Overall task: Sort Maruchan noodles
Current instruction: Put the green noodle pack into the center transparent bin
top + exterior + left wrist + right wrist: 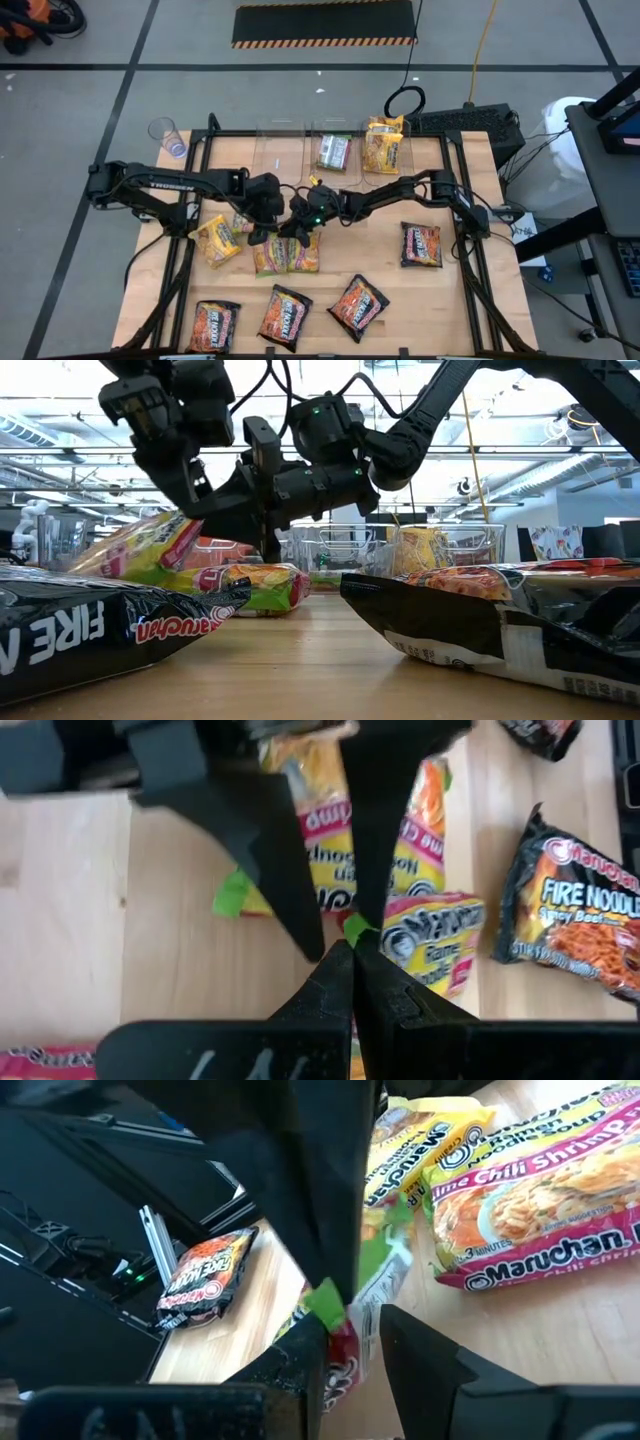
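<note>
right gripper [352, 1342] jaws a bit apart around a noodle packet [372, 1275] mid-surface, left gripper [353, 955] jaws fully closed on its green corner, more packets lying around, three in the clear bins [345, 135] at the far edge

Noodle packs were scattered all over. Two green-edged lime chili shrimp packs [287, 255] lay flat side by side mid-worktop, touching. A yellow pack [216, 240] sat tilted just beside them, nearer the left arm. Three dark Fire packs were lined along the near edge: one [213, 326] at the left, one [285, 315] in the middle, one [358, 304] angled further right. Another dark pack [421, 244] lay off by itself on the right. At the far edge, a green pack [334, 152] and two yellow packs [384, 146] sat next to each other.
</note>
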`<control>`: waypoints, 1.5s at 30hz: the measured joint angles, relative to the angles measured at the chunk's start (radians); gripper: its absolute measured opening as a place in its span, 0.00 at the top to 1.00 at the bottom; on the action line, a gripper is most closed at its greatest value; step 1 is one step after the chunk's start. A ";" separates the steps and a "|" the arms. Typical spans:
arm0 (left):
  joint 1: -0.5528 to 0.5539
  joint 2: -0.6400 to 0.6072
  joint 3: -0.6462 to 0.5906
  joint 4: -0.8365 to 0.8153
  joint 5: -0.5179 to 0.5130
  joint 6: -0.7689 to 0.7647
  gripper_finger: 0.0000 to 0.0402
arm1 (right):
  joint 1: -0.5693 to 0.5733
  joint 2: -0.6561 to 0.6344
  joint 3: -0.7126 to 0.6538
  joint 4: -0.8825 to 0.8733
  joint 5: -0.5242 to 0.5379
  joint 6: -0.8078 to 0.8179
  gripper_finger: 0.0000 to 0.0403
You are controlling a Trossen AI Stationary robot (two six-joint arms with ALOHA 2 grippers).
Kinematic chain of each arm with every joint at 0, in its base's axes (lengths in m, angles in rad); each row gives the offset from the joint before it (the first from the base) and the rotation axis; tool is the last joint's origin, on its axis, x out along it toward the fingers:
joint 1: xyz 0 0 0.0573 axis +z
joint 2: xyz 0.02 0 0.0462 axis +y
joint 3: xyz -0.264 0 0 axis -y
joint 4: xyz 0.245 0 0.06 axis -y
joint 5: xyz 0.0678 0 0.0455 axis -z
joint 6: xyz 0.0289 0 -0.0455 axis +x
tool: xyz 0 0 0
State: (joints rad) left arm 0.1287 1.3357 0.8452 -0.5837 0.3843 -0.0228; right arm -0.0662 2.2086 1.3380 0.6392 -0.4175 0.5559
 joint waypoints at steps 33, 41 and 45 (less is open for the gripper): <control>-0.006 -0.063 0.064 -0.012 -0.038 0.023 0.95 | -0.025 0.001 -0.001 0.043 -0.026 -0.179 1.00; -0.005 -0.189 0.085 -0.036 -0.074 -0.035 0.94 | -0.037 0.003 -0.002 0.036 -0.030 -0.186 1.00; -0.006 -0.257 0.085 -0.117 -0.081 -0.037 0.94 | -0.052 -0.030 -0.002 -0.010 -0.057 -0.210 1.00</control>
State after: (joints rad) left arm 0.1223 1.0785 0.9301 -0.7010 0.3037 -0.0599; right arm -0.1184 2.1786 1.3361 0.6289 -0.4748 0.3461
